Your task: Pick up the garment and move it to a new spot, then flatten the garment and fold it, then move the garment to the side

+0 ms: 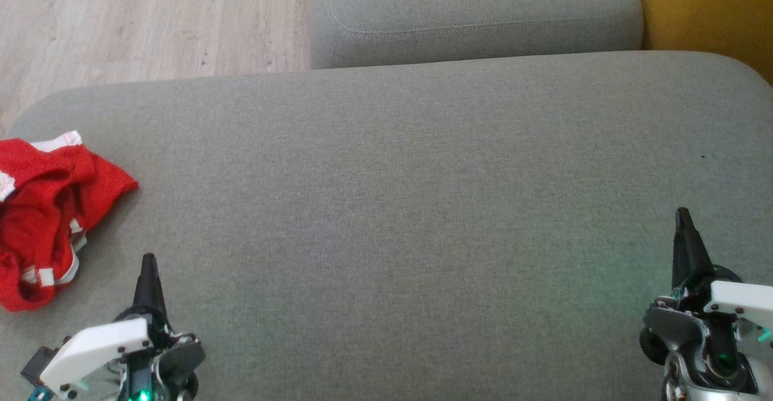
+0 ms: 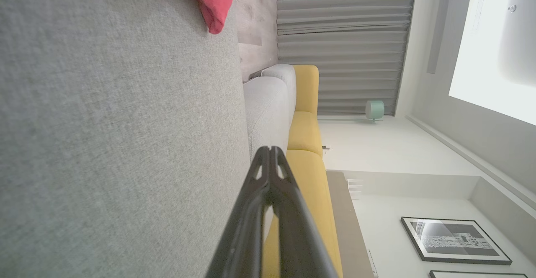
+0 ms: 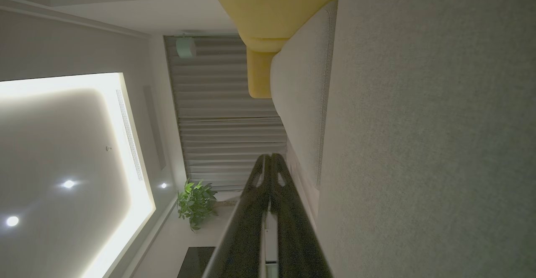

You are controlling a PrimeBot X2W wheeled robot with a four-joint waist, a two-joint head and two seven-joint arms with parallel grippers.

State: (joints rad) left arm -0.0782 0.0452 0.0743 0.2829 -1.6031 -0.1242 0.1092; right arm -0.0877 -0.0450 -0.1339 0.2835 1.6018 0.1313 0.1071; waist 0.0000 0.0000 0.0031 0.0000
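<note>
We see the red garment (image 1: 45,208) lying crumpled at the left end of the wide grey cushion (image 1: 392,177), close to its edge, with white bands along its hems. The left pincer (image 1: 148,259) sits at the lower left of the head view, its two dark fingers pressed together into one point and holding nothing. It is near the garment, just to the right of its lower part, but not touching it. The right pincer (image 1: 682,212) sits at the lower right, also pressed together and empty, well apart from the garment with bare cushion between them. We cannot tell whether either tip touches the fabric below.

Behind the wide cushion lies a second cushion (image 1: 471,14), with wooden floor (image 1: 121,20) to its left and yellow upholstery (image 1: 700,8) to its right. The left wrist view shows a pleated curtain (image 2: 343,39) and a framed print (image 2: 454,240), too small for us to read any writing. The right wrist view shows a green plant (image 3: 194,202).
</note>
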